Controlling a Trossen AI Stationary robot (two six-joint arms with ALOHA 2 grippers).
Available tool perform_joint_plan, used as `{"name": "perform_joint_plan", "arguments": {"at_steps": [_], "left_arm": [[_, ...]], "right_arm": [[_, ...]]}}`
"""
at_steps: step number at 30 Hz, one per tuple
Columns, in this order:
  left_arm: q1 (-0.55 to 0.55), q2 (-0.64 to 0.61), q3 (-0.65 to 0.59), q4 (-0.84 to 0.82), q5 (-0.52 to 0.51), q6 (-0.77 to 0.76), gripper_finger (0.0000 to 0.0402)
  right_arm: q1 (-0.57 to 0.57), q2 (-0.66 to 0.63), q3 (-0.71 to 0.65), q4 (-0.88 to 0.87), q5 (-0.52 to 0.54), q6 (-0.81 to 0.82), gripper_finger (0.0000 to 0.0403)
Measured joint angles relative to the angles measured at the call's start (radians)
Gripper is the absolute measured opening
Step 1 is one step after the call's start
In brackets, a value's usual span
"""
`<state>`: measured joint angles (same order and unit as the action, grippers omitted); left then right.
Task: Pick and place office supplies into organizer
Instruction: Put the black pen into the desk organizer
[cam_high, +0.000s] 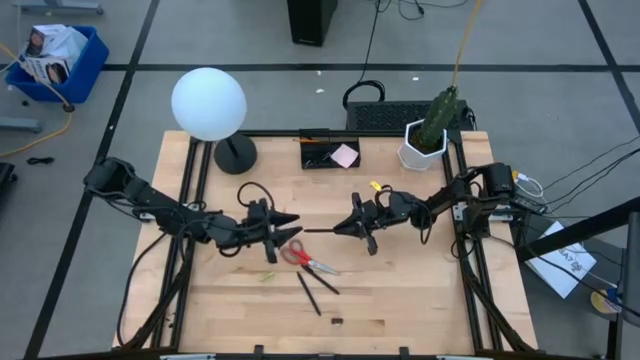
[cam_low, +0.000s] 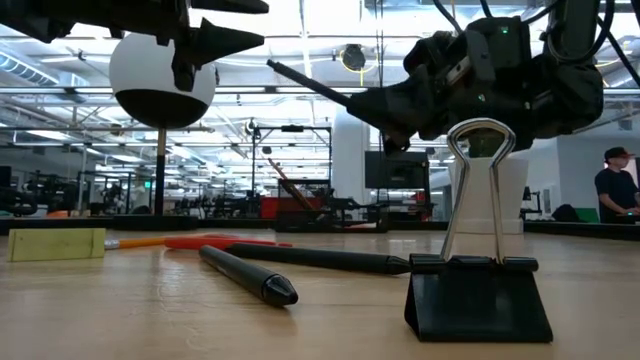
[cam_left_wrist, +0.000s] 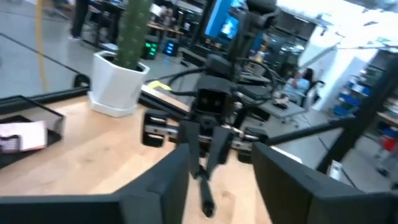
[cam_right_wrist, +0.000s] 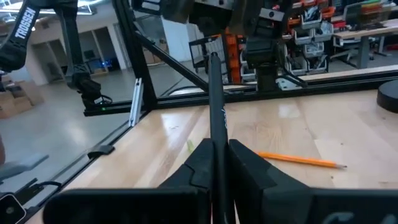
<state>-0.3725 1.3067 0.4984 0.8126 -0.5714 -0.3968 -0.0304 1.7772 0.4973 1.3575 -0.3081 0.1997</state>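
Observation:
A black pen hangs above the table's middle, with my right gripper shut on it. Its free end points at my left gripper. That gripper is open, a finger on either side of the pen's tip with a gap on both sides. Below lie the red-handled scissors, two more black pens and a black binder clip. An orange pencil lies flat on the wood. The black organizer at the far edge holds a pink sticky-note pad. My right gripper pinches the pen's right-hand end between its two fingers. The fingers come level from the table's right and lie along the pen. The pen sticks straight out ahead of them toward the left arm, lifted clear of the table, its free end slightly raised.
A globe lamp with a round black base stands at the far left. A white pot with a cactus stands at the far right. A small yellow-green piece lies left of the scissors. Bare wood spreads along the near edge.

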Motion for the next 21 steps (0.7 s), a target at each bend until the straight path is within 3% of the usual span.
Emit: {"name": "perform_joint_plan", "arguments": {"at_steps": [7,13,21], "left_arm": [[0.002,0.0,0.0,-0.021,-0.012,-0.004,0.0238],[0.026,0.031,0.0,-0.032,-0.021,-0.05,0.0241],[0.039,0.102,-0.001,0.077,-0.004,-0.051,0.0241]], "right_arm": [[0.0,0.0,0.0,0.055,0.017,-0.002,0.0024],[0.0,0.0,0.018,0.073,0.02,-0.002,0.0024],[0.0,-0.001,0.066,0.036,0.046,-0.002,0.0024]]}}
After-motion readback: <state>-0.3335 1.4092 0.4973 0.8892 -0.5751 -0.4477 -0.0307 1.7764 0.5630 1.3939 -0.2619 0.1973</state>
